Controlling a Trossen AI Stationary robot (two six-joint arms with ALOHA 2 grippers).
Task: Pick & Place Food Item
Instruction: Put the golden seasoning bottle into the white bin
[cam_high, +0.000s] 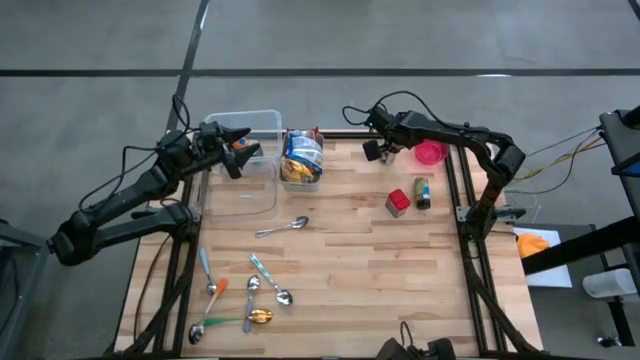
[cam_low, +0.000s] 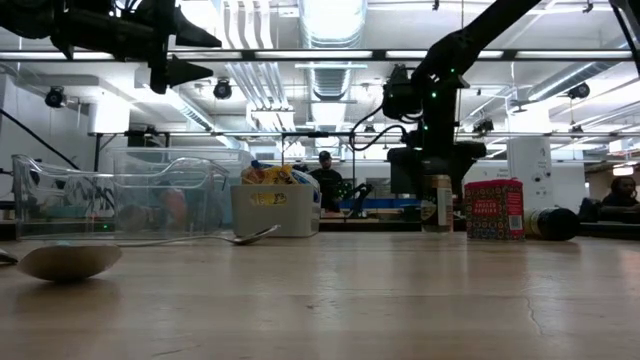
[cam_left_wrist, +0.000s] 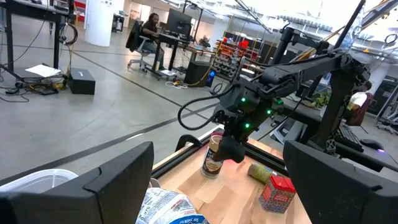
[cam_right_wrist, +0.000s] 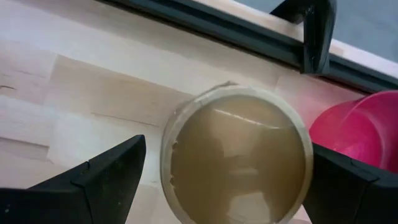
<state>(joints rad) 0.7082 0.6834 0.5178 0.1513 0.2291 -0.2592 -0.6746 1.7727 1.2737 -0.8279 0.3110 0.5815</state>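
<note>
The right gripper (cam_right_wrist: 224, 180) hangs over the jar (cam_right_wrist: 237, 152) at the far edge of the surface (cam_high: 350, 270), jaws open around the jar's top. Not grabbed yet. The left gripper (cam_high: 243, 150) waits, open too.

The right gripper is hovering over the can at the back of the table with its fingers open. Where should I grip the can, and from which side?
Judging by the views, grip the can across its round side wall just below the lid, descending from straight above. It stands upright, and the right gripper hangs over it, open fingers either side. Mind the pink bowl beside it.
</note>
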